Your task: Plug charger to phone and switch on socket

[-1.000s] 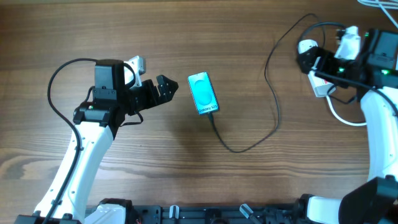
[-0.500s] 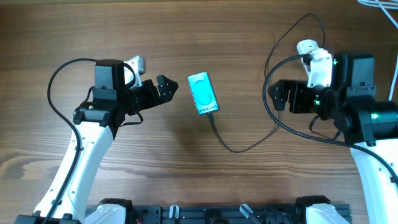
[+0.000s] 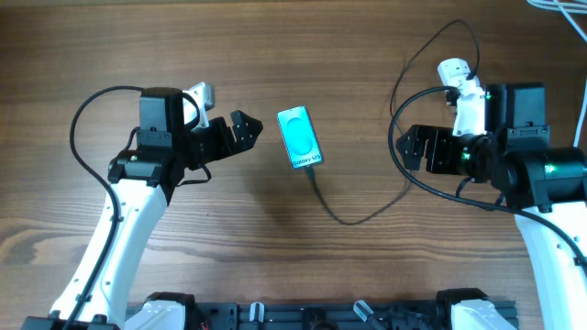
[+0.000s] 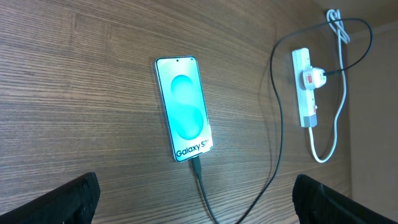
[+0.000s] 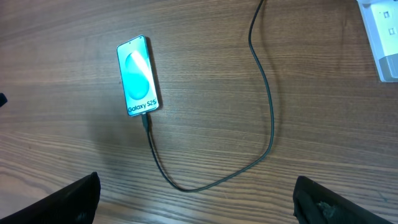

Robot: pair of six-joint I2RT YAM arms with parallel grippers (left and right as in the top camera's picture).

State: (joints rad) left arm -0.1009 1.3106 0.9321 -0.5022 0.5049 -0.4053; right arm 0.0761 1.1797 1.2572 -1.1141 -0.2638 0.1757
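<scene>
The phone (image 3: 300, 137) lies flat mid-table, turquoise face up. It also shows in the left wrist view (image 4: 185, 107) and the right wrist view (image 5: 138, 76). The charger's black cable (image 3: 349, 220) has its tip in the phone's near end (image 4: 196, 165) and loops right, up to the white plug head (image 4: 311, 79) seated in the socket (image 4: 305, 87). From overhead only the socket's end (image 3: 452, 69) shows; my right arm hides the rest. My left gripper (image 3: 245, 128) is open, left of the phone. My right gripper (image 3: 410, 148) is open, above the cable, left of the socket.
The socket's thick white cord (image 4: 329, 140) curls off its near end toward the table's right edge. A corner of the socket (image 5: 380, 37) sits at the top right of the right wrist view. Wood table (image 3: 275, 257) all around.
My right arm has drawn back from the socket at the far right toward the middle, its gripper now over the cable. The left arm, phone and cable have not moved.
</scene>
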